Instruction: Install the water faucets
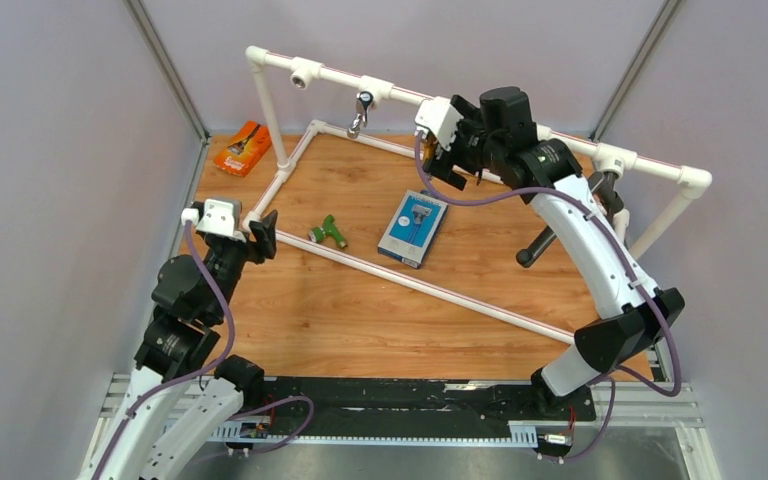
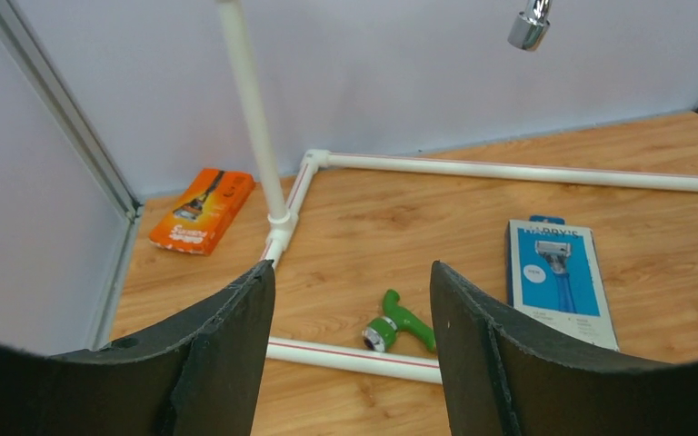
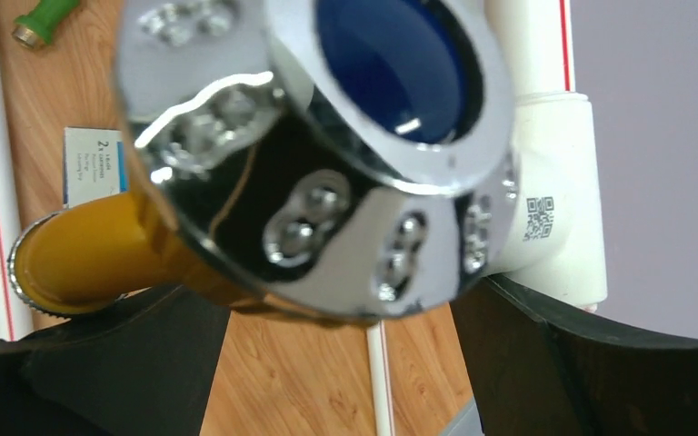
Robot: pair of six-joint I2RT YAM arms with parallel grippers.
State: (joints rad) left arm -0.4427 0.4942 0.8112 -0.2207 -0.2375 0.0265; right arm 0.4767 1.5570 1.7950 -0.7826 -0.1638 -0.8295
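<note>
Three water faucets relative to the white pipe frame point(image 1: 430, 285): the chrome faucet point(image 1: 362, 112) hangs from its top-rail tee, apparently installed, and the right gripper point(image 3: 341, 363) stands spread and unclamped beside the gold one farther right, while the green faucet point(image 1: 328, 232) lies just inside its near rail, probably next for the spread, empty left gripper point(image 2: 350, 272).

The top camera hangs high beyond the near edge of the table point(image 1: 360, 310), looking down and forward from far off, so the whole surface shows up to the back wall point(image 1: 410, 35). The left wrist camera sits raised near the table's left edge, facing the back wall and across toward the right. The right wrist camera is up at the top bar of the frame point(image 1: 335, 73), very near the gold faucet point(image 3: 327, 182), which blurs and fills its view, and it looks down at the table. All three views share the green faucet point(image 2: 398, 322) and the box point(image 2: 559, 282).
</note>
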